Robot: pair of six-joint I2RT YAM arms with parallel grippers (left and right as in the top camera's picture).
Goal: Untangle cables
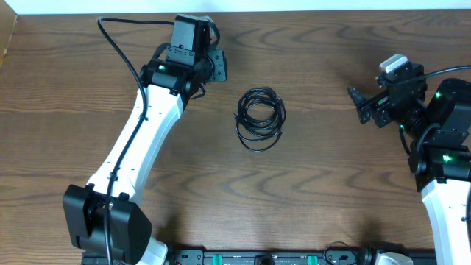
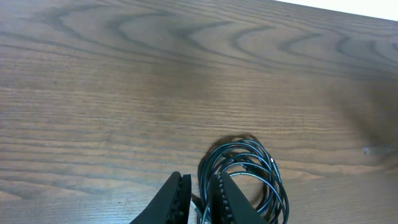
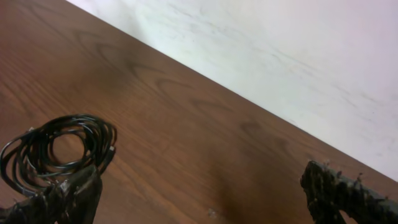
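Apart, left gripper [image 2: 198,199] slightly open, right gripper [image 1: 358,107] spread

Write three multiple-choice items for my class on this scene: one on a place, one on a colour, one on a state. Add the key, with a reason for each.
1. Where on the brown wooden table does the coil of thin black cables lie?
A. near the middle
B. at the near edge
C. hanging off the far edge

2. What colour is the coil, mostly?
A. red
B. black
C. yellow

3. How does the right end effector stand?
A. shut on the coil
B. shut, empty
C. open, empty

Key: 1 A, the overhead view shows the coil near the centre. 2 B, every view shows dark loops. 3 C, its fingers stand wide apart with nothing between them.
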